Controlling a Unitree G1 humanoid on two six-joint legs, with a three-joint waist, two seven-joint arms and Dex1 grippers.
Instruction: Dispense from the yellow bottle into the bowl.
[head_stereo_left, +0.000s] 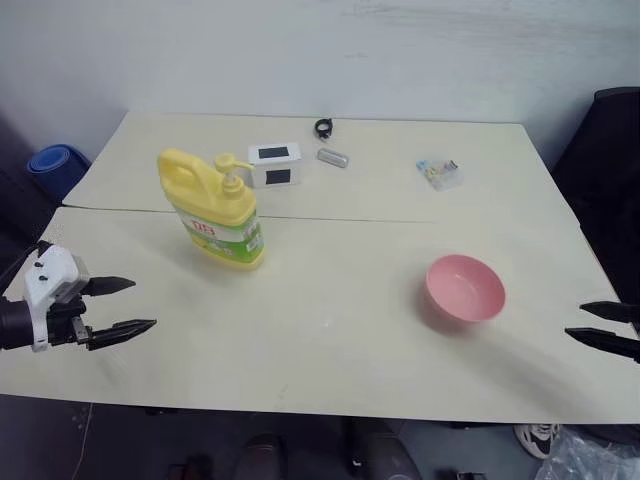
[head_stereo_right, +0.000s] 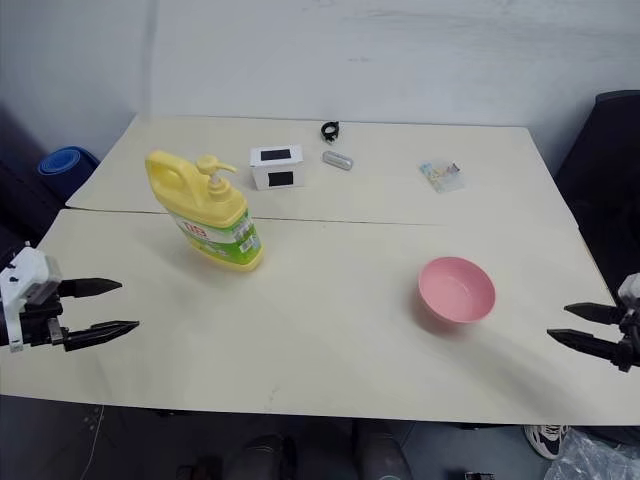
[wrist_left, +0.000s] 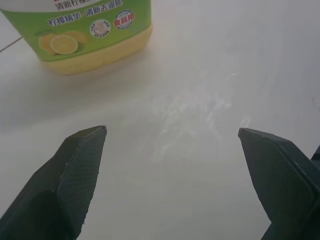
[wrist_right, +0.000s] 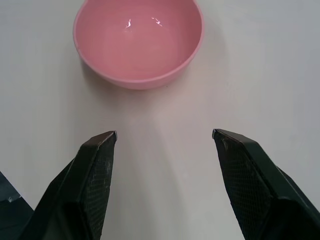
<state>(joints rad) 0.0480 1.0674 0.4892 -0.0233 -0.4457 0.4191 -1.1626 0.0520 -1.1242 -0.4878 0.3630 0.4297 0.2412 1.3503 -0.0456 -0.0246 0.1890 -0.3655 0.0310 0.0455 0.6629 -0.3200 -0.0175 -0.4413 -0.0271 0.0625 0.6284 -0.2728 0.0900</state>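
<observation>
Both grippers, left (head_stereo_left: 120, 306) and right (head_stereo_right: 582, 328), hang open and empty over the worktop (head_stereo_left: 330, 330). Nothing's started: the tall yellow plastic pump bottle (head_stereo_left: 212, 207) and round pink plastic bowl (head_stereo_left: 464, 289) stand well apart; they probably need bringing together first.

Both head views look forward and down from above the near edge of the pale cream desk (head_stereo_left: 330, 340), taking in its whole top to the back wall; they share almost the same scene. The left wrist camera sits low and close, facing the base of the large yellow plastic pump bottle (wrist_left: 95, 40). The right wrist camera looks steeply down, near the small round pink plastic bowl (wrist_right: 138, 42).
</observation>
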